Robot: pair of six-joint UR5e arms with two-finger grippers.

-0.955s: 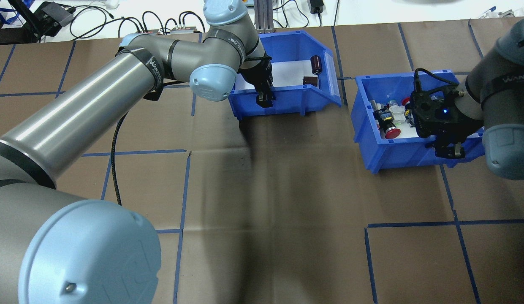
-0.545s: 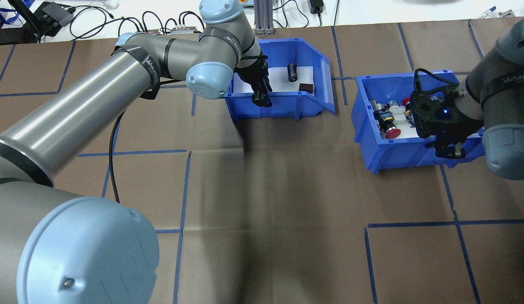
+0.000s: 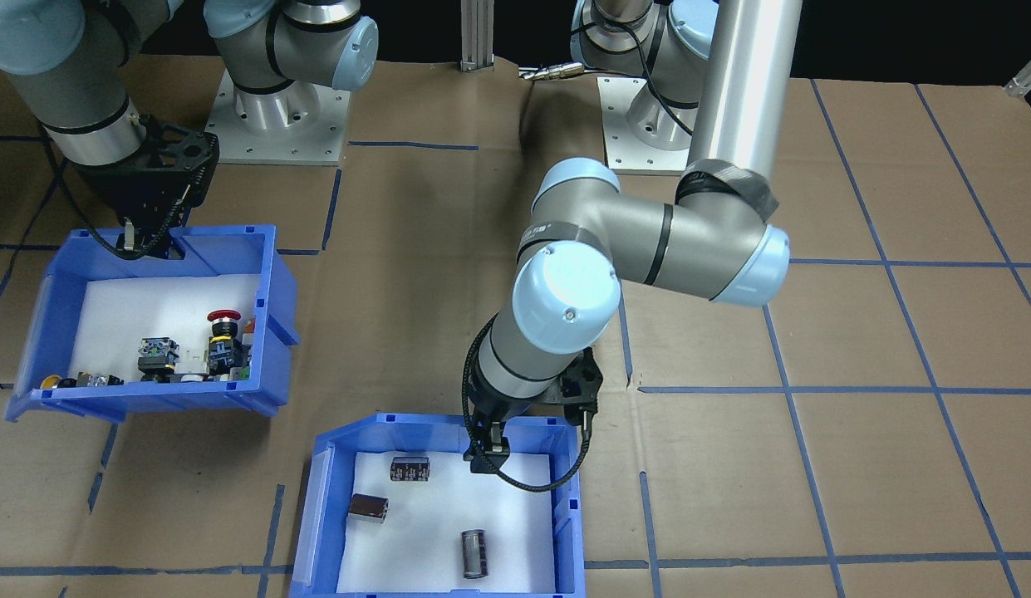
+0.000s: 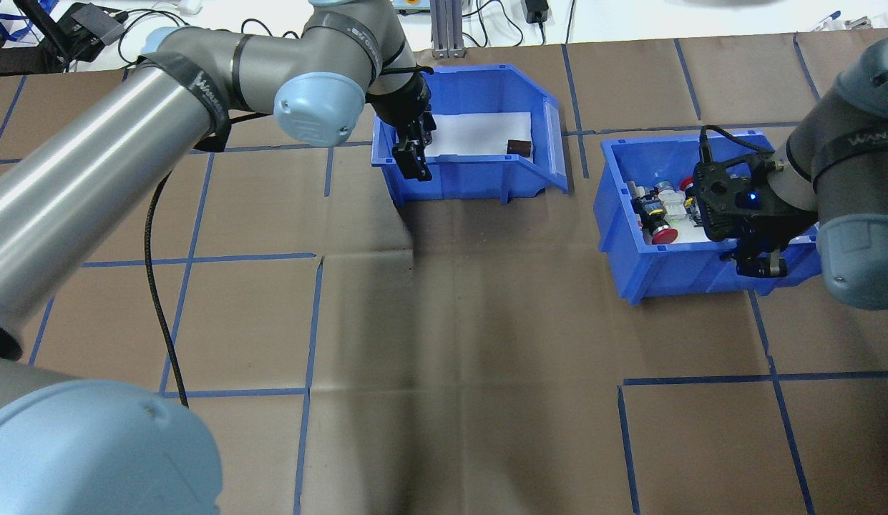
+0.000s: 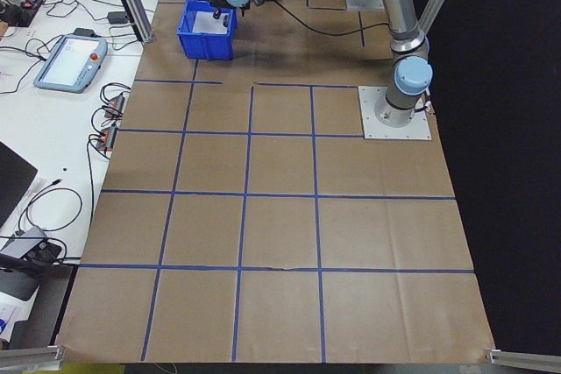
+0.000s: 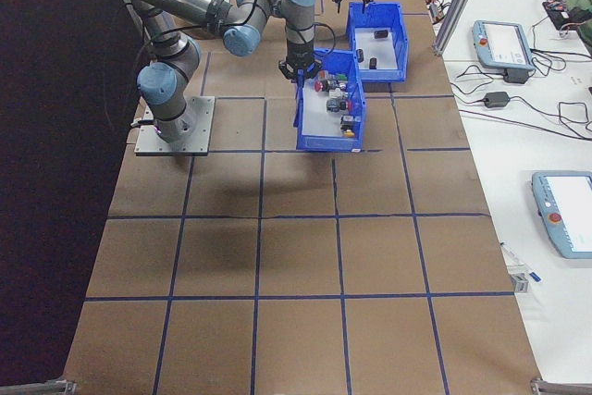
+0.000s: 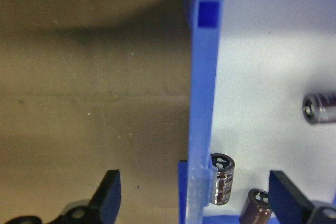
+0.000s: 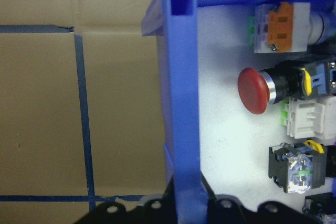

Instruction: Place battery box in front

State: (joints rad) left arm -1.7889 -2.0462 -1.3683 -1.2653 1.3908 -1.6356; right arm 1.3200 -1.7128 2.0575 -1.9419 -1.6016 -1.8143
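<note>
Blue plastic, open-topped and white-lined, the battery box [image 4: 479,168] sits at the table's far side holding dark cylindrical cells [image 3: 409,469]; the left gripper [image 4: 413,151] straddles its wall, fingers spread. The right gripper [image 4: 758,263] pinches the switch bin [image 4: 672,272] wall.

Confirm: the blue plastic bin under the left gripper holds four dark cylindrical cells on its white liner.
Not four, three: the front-facing view shows three dark cylindrical cells on the white liner of the blue plastic bin under the left gripper.
</note>
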